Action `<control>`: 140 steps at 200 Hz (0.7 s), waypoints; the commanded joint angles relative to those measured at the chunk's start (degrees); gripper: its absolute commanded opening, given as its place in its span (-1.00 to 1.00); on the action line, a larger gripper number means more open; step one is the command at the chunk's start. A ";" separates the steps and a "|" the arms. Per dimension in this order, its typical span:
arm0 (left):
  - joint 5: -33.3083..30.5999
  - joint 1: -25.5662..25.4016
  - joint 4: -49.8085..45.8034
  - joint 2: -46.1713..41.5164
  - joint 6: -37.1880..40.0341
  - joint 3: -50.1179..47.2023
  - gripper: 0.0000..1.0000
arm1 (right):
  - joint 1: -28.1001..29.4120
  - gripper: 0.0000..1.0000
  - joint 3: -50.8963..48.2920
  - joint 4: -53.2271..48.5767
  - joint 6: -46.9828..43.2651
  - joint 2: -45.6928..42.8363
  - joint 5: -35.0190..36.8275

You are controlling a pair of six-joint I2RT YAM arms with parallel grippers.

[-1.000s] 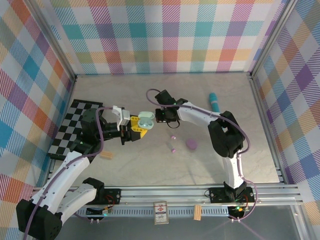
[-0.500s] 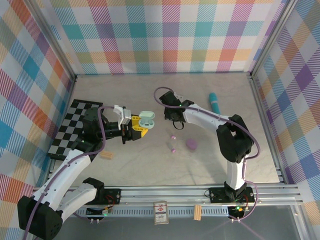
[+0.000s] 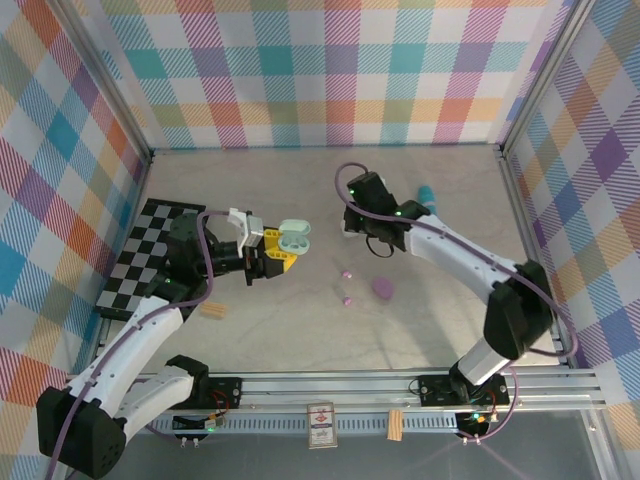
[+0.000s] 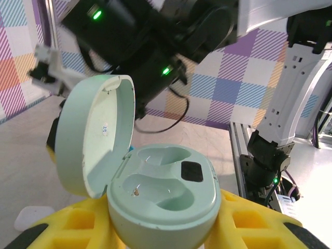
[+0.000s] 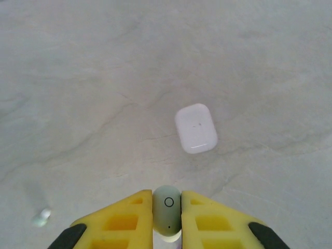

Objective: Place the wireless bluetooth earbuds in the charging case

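Nearest the bases, two tiny pink-purple plastic earbuds [image 3: 346, 273] lie on the grey marbled table [image 3: 300, 330], near a purple pebble-shaped case [image 3: 382, 288]. Further out, the left gripper [image 3: 278, 255] clamps the open mint-green plastic charging case [image 4: 161, 192]. Beyond, the right gripper [image 5: 166, 199] pinches a pale green earbud [image 5: 166, 213], with a white rounded case [image 5: 195, 128] on the table ahead.
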 commanded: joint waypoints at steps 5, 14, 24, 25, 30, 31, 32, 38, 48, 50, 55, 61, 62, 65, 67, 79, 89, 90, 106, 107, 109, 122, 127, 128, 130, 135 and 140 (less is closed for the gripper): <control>0.98 -0.07 3.45 1.08 0.00 0.13 -0.29 | 0.42 -0.66 -1.09 3.06 -9.90 -6.93 -8.91; 1.11 -0.05 3.58 1.61 0.00 0.31 -0.29 | 0.68 -0.66 -1.13 2.96 -12.33 -9.19 -11.05; 1.40 -0.05 3.57 2.27 0.02 0.56 -0.29 | 1.04 -0.66 -0.98 2.77 -14.85 -11.66 -13.85; 1.41 -0.05 3.58 2.26 0.05 0.57 -0.29 | 1.10 -0.66 -0.97 2.79 -15.22 -11.87 -14.19; 1.46 -0.05 3.65 2.53 0.03 0.66 -0.29 | 1.35 -0.65 -0.88 2.77 -16.46 -13.06 -15.37; 1.48 -0.01 3.66 2.52 0.01 0.71 -0.29 | 1.39 -0.65 -0.83 2.75 -16.73 -13.32 -15.70; 1.49 -0.03 3.66 2.61 0.00 0.73 -0.29 | 1.45 -0.66 -0.85 2.78 -17.00 -13.58 -15.95; 1.59 -0.05 3.76 2.84 -0.01 0.83 -0.29 | 1.92 -0.66 -0.66 2.86 -18.45 -14.89 -17.50; 1.59 -0.05 3.85 3.12 -0.01 1.04 -0.29 | 2.50 -0.66 -0.45 3.14 -21.19 -16.83 -22.06; 1.66 -0.05 3.85 3.17 0.06 1.09 -0.29 | 2.53 -0.66 -0.50 3.27 -21.67 -17.18 -23.25; 1.60 -0.05 3.93 3.26 0.08 1.03 -0.29 | 2.54 -0.66 -0.70 3.70 -22.98 -18.04 -26.16; 1.67 -0.06 4.02 3.39 0.08 1.13 -0.29 | 2.64 -0.66 -1.02 4.38 -24.24 -18.96 -29.57; 1.68 -0.05 4.06 3.44 0.12 1.16 -0.29 | 2.65 -0.66 -1.12 4.48 -24.44 -19.13 -30.00; 1.68 -0.05 4.10 3.51 0.11 1.25 -0.29 | 2.72 -0.66 -1.26 4.73 -24.87 -19.62 -31.00; 1.68 -0.05 4.11 3.53 0.09 1.27 -0.29 | 2.74 -0.67 -1.34 4.92 -25.01 -19.88 -31.68; 1.89 -0.05 4.11 3.74 0.08 1.36 -0.29 | 2.90 -0.67 -1.41 5.65 -25.99 -20.96 -35.72; 2.01 -0.05 4.20 3.75 0.03 1.37 -0.29 | 3.00 -0.66 -1.14 6.10 -26.28 -21.29 -38.58; 2.02 -0.05 4.20 3.79 0.05 1.37 -0.29 | 3.00 -0.66 -1.14 6.22 -26.30 -21.30 -38.91; 2.33 -0.05 4.35 3.74 -0.18 1.32 -0.29 | 3.24 -0.67 -1.09 7.98 -26.53 -21.08 -43.04; 2.35 -0.05 4.36 3.74 -0.18 1.35 -0.29 | 3.26 -0.67 -1.07 8.04 -26.56 -21.02 -43.24; 2.38 -0.05 4.37 3.79 -0.23 1.36 -0.29 | 3.33 -0.67 -1.01 8.25 -26.62 -20.93 -43.53; 2.51 -0.05 4.46 3.74 -0.36 1.36 -0.29 | 3.98 -0.66 -0.39 8.37 -27.31 -19.83 -44.71; 2.64 -0.05 4.54 3.75 -0.52 1.38 -0.29 | 4.33 -0.66 -0.05 8.21 -27.72 -19.36 -44.75; 2.64 -0.05 4.55 3.75 -0.53 1.37 -0.29 | 4.37 -0.66 0.02 8.19 -27.77 -19.33 -44.76; 2.65 -0.05 4.61 3.75 -0.53 1.30 -0.29 | 4.49 -0.66 0.12 8.14 -27.91 -19.06 -44.77; 2.73 -0.05 4.90 3.75 -0.74 1.35 -0.29 | 4.83 -0.66 0.39 7.97 -28.36 -18.63 -44.73; 2.83 -0.09 5.24 3.70 -0.99 1.29 -0.29 | 5.21 -0.66 0.73 7.70 -28.78 -18.07 -44.49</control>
